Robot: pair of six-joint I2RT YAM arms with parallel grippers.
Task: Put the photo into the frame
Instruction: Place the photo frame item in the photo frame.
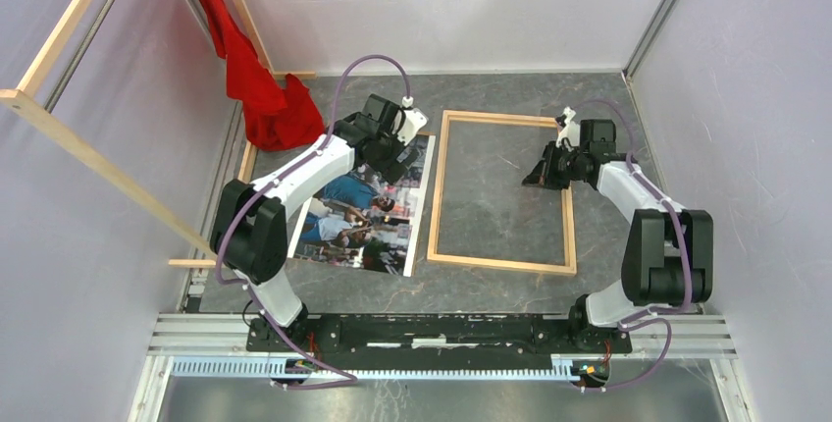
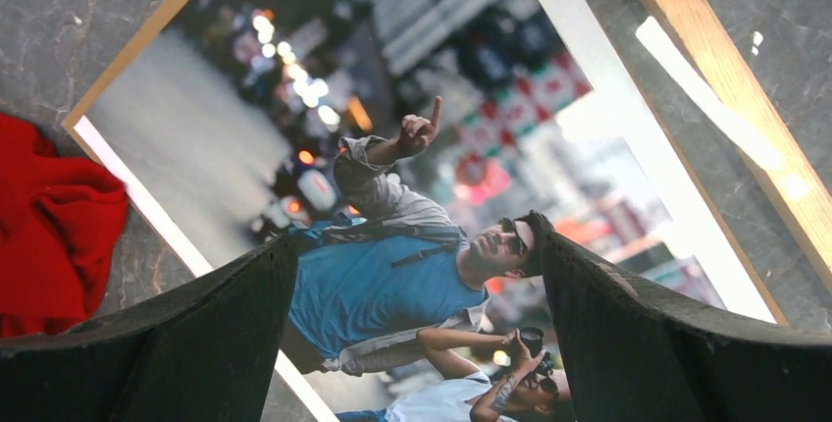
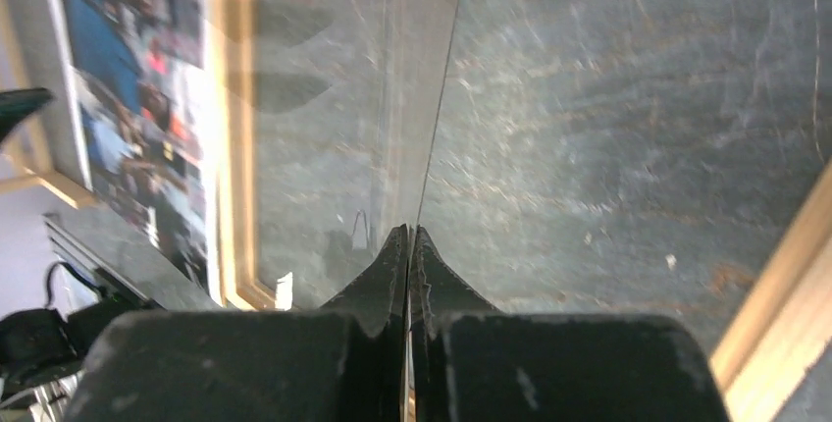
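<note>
Right wrist: right claw [image 3: 409, 236] pinches a clear pane [image 3: 334, 98] by its edge, over the frame [image 1: 500, 264]. Left claw [image 2: 417, 243] is spread above the photo [image 1: 343, 236], which lies centre-left on the table [image 1: 510, 290]. I'd grip the photo's frame-side edge and slide it in low.

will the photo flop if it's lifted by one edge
Probably floppy: the photo is a thin sheet lying flat, so lifted by one edge it would likely sag. Its face may be glossy and slippery. It looks light and could slide when pushed.
</note>
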